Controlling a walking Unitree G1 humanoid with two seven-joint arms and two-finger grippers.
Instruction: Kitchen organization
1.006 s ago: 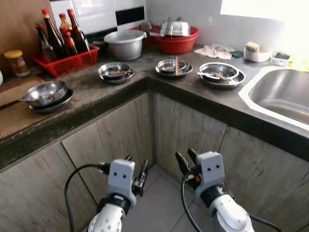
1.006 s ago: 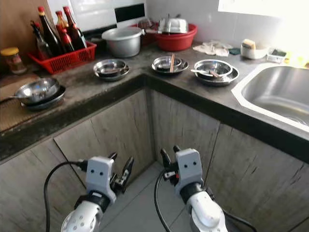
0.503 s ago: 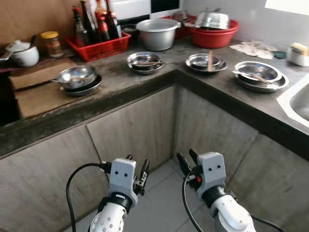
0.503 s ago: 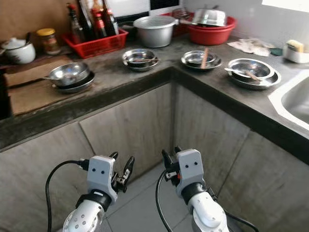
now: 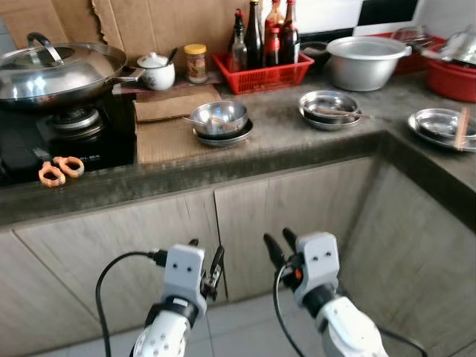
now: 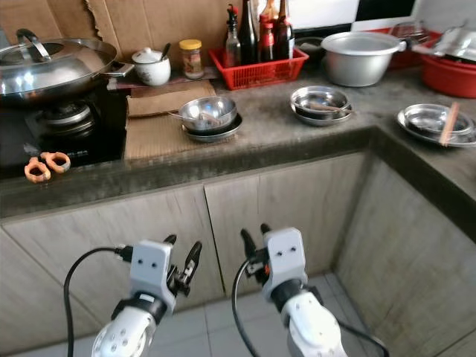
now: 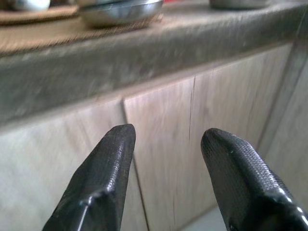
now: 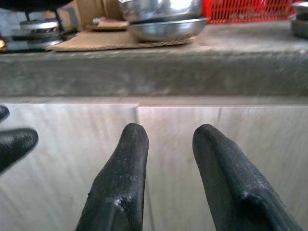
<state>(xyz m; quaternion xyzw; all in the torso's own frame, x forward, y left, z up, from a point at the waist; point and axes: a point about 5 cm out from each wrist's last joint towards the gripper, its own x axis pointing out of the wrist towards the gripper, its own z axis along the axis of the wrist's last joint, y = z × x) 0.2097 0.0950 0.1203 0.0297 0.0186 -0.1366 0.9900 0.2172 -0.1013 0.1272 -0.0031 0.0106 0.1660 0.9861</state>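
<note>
Low in the frame, the left gripper (image 5: 207, 262) and right gripper (image 5: 277, 247) hang before the cabinet doors (image 5: 282, 208), both with jaws spread and empty. The wrist views add the door seam (image 8: 137, 144) and the counter edge (image 7: 144, 53) close up. At centre, stacked steel bowls (image 5: 219, 120) sit on cardboard (image 5: 165, 137); the wok (image 5: 56, 71) is upper left, orange scissors (image 5: 61, 169) near the edge. Floor tiles (image 5: 245, 327) lie open between the arms
</note>
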